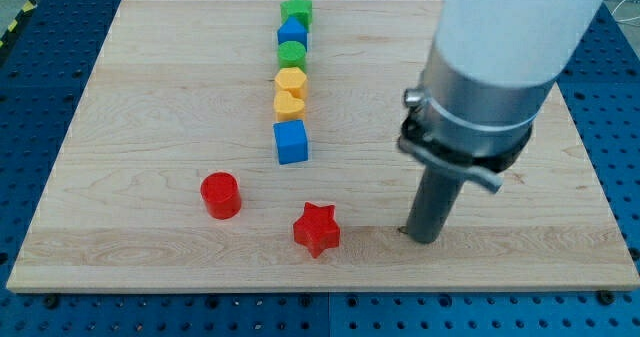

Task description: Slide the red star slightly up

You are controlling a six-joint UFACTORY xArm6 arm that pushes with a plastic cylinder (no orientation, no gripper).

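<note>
The red star [317, 228] lies on the wooden board [130, 127] near the view's bottom, a little left of centre. My tip [424, 239] rests on the board to the star's right, about a block's width and a half away, not touching it. The dark rod rises from there into the arm's large grey and white body at the view's upper right.
A red cylinder [221, 195] sits left of the star. A column of blocks runs up the middle: blue cube [291, 142], yellow heart [289, 103], yellow hexagon [291, 81], green cylinder [292, 54], blue block [293, 33], green star [297, 12].
</note>
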